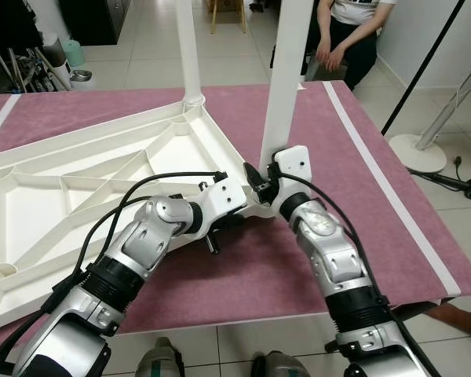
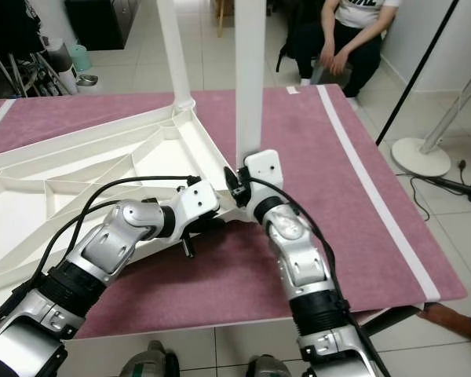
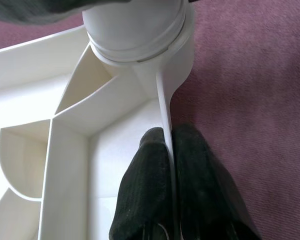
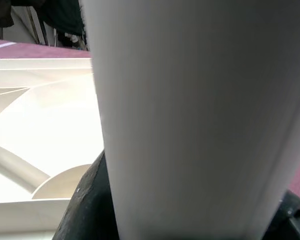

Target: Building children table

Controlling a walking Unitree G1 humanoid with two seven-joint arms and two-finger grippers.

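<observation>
White tabletop (image 1: pixel 78 188) lies underside-up on maroon mat (image 1: pixel 361 188). Left gripper (image 3: pixel 169 150) clamped on tabletop rim beside corner socket. Right gripper (image 1: pixel 259 182) fingers around base of upright white table leg (image 1: pixel 286 78) at that corner. Second leg (image 1: pixel 188 47) upright at far corner.

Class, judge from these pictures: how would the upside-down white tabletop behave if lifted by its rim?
The tabletop likely stays stiff, since ribs cross its underside. Hollow plastic suggests lightness. The standing legs may make it awkward; the left gripper pinches its thin rim.
</observation>
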